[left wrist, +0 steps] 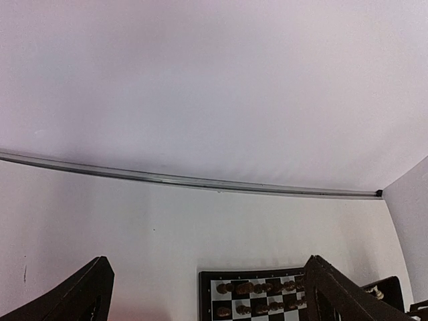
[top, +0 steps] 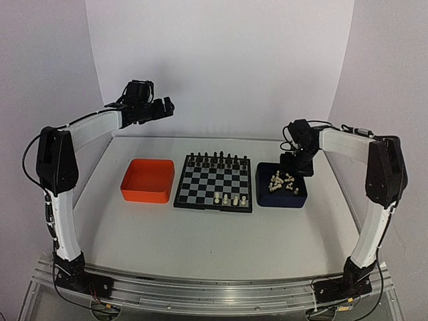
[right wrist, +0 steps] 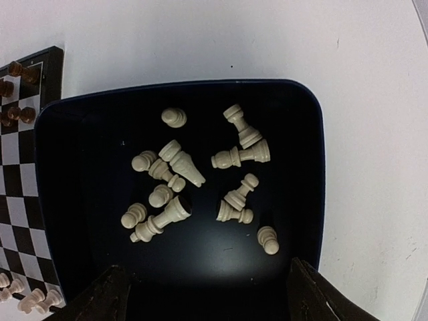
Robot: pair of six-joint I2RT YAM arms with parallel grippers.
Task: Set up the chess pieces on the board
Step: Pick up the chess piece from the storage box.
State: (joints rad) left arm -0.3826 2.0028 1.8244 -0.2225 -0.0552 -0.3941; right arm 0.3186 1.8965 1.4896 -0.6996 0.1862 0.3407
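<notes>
Eleven chess pieces (right wrist: 180, 162), by my count, lie loose in the one dark blue tray (right wrist: 318, 167) beside the board (top: 200, 182), and four more stand on the board's near edge. I judge this the picking step. My right gripper (right wrist: 207, 291) hangs over the tray, wide and empty, and must next straddle one piece, while my left gripper (left wrist: 207, 294) hovers high, wide and empty.

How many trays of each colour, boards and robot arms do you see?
Orange tray: 1
Blue tray: 1
Board: 1
Arms: 2
Total: 5
</notes>
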